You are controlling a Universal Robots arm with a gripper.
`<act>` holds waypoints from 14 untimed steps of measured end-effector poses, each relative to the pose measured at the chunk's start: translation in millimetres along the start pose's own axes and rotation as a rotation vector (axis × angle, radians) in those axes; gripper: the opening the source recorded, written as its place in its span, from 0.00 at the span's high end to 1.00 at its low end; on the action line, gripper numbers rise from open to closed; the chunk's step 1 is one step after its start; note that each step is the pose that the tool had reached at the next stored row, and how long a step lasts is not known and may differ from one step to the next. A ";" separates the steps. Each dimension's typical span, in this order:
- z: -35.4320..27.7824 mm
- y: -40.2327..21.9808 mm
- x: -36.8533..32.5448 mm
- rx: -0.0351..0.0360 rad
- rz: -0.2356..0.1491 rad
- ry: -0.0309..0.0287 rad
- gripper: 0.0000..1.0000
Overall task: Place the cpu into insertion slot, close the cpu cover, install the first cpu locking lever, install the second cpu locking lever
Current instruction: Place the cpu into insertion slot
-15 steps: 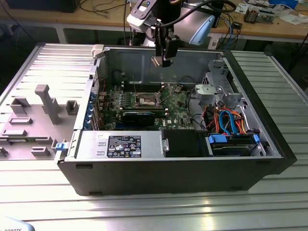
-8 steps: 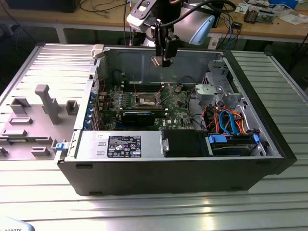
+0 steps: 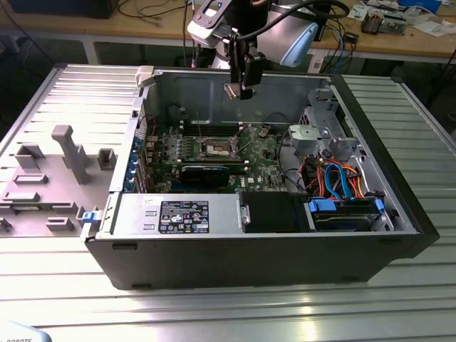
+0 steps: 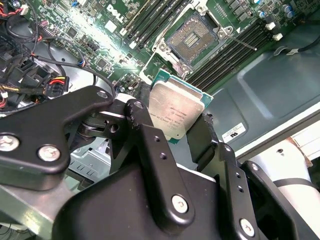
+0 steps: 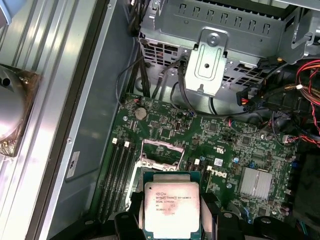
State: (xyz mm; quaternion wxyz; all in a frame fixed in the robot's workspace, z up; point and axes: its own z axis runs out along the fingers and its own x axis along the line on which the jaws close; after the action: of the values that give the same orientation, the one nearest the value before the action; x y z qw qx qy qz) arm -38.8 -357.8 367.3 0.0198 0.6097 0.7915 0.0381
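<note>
The gripper (image 3: 241, 91) is clamped on the cpu (image 4: 177, 112), its fingers (image 4: 150, 145) pressing two opposite edges, and hangs over the open computer case (image 3: 214, 263), at about one o'clock from the uncovered insertion slot (image 3: 216, 149) in the exterior view, well apart.

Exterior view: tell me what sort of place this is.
Probably a robotics lab or workshop: an opened computer case lies on a ribbed metal table, with cable-strewn wooden workbenches behind it.
</note>
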 end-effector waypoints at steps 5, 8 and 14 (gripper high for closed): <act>0.1 0.0 0.0 -0.0003 0.021 -0.0018 0.46; 0.1 0.0 0.0 -0.0005 0.035 -0.0030 0.46; 0.1 0.0 0.0 -0.0010 0.065 -0.0056 0.46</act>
State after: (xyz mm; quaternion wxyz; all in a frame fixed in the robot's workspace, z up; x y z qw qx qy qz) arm -38.8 -357.8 367.1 0.0211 0.6352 0.7711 0.0374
